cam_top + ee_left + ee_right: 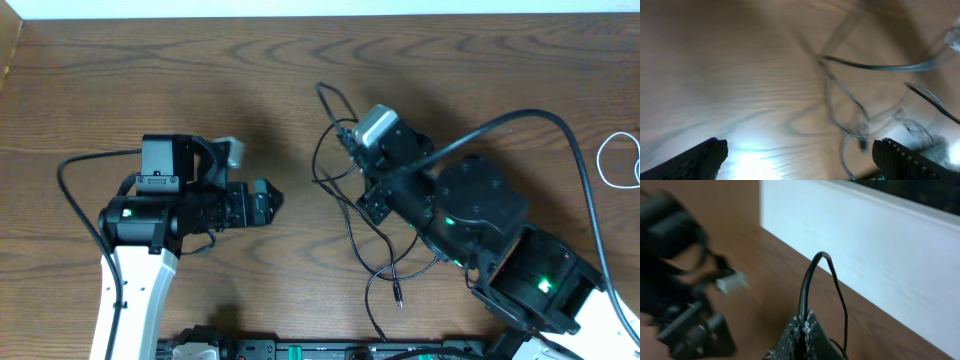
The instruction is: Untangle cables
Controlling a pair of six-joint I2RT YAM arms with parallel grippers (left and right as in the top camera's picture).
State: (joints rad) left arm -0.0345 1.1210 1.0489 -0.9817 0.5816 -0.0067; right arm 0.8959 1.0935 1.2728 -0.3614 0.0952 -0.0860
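Observation:
Thin black cables (345,190) lie tangled in loops at the table's middle, with one plug end (399,298) toward the front. My right gripper (352,138) is at the tangle's far end. In the right wrist view it (802,327) is shut on a black cable (810,275) that arches up out of the fingers. My left gripper (272,200) is open and empty, left of the tangle, pointing at it. In the blurred left wrist view its fingers (800,160) are wide apart, with cable loops (850,100) ahead. A white cable (618,160) lies at the far right edge.
The table is brown wood (200,70). A white wall (880,245) runs along its far edge. Thick black leads (580,160) arch over my right arm, and another (75,200) loops by my left arm. My left arm (680,285) shows blurred in the right wrist view.

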